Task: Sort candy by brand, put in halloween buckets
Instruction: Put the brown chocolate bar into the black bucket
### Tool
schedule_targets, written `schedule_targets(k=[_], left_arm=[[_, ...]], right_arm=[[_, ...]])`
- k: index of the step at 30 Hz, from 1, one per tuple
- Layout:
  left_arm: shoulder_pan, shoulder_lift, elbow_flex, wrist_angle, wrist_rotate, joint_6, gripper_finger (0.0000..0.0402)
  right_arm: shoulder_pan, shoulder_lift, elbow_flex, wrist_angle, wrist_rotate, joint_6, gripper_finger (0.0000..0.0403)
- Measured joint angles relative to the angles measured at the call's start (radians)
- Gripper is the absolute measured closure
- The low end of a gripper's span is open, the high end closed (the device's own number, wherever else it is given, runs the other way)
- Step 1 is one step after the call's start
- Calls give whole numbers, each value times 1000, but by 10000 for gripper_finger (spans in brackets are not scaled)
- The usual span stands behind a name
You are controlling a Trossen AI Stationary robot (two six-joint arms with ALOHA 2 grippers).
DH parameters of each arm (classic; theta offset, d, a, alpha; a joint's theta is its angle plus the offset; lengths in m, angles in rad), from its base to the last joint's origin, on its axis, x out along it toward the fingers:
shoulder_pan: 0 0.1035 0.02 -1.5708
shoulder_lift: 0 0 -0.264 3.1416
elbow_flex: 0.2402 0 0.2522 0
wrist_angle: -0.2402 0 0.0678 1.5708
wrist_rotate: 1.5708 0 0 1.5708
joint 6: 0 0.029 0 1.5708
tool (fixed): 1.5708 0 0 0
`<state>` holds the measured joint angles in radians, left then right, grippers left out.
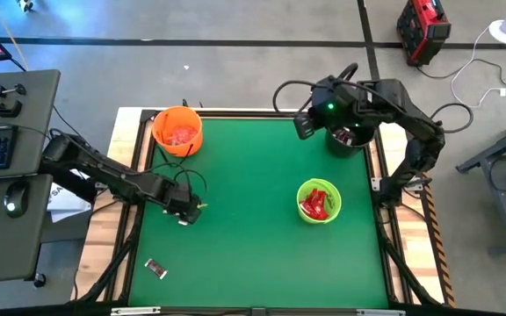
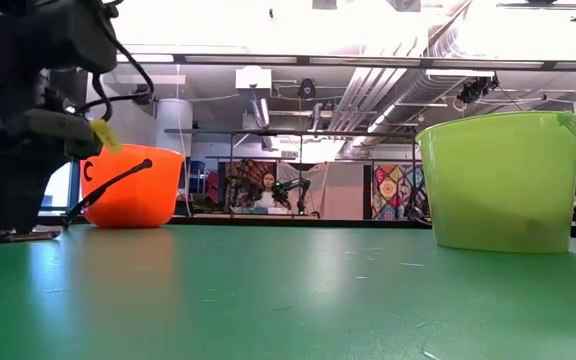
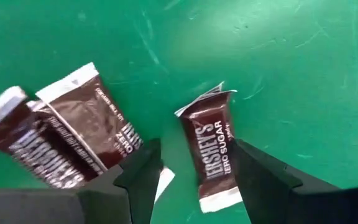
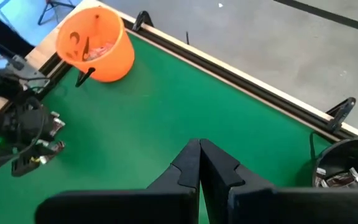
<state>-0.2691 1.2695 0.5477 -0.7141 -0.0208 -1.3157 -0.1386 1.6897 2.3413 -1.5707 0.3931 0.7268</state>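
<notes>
Brown wrappers were what we saw between the fingers of the left hand point(image 3: 194, 180): it hung low over the green desk point(image 1: 253, 219) at its left side, fingers apart, with one dark Hershey's candy point(image 3: 211, 155) lying between them and not yet pinched. Two more dark candies point(image 3: 61, 137) lay just beside it on the felt. We judged that the step in hand was the pick of a dark piece; the next move would ask the fingers to close on this one only, then carry it far right to the black bucket point(image 1: 348, 139).

We saw the right hand point(image 4: 199, 167) closed and holding nothing, waiting near the black bucket, in which some dark wrappers showed. In the orange bucket point(image 1: 177, 131), at the far left, lay pale, clear-looking sweets. Red pieces filled the lime green bucket point(image 1: 319, 202) on the right. One stray dark candy point(image 1: 155, 269) lay on the green felt at near left.
</notes>
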Motion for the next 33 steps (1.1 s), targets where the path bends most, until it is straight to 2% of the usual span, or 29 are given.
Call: schedule_targets(k=[21, 25, 29, 33], left_arm=[[0, 4, -15, 134, 14, -90, 216], [0, 40, -10, 140, 8, -97, 220], [-6, 87, -7, 137, 1, -96, 255], [-8, 82, -6, 145, -8, -64, 331]], right_arm=[[1, -8, 0, 0, 1, -154, 403], [1, -8, 0, 0, 1, -168, 403], [1, -8, 0, 0, 1, -178, 403], [1, -8, 0, 0, 1, -189, 403]])
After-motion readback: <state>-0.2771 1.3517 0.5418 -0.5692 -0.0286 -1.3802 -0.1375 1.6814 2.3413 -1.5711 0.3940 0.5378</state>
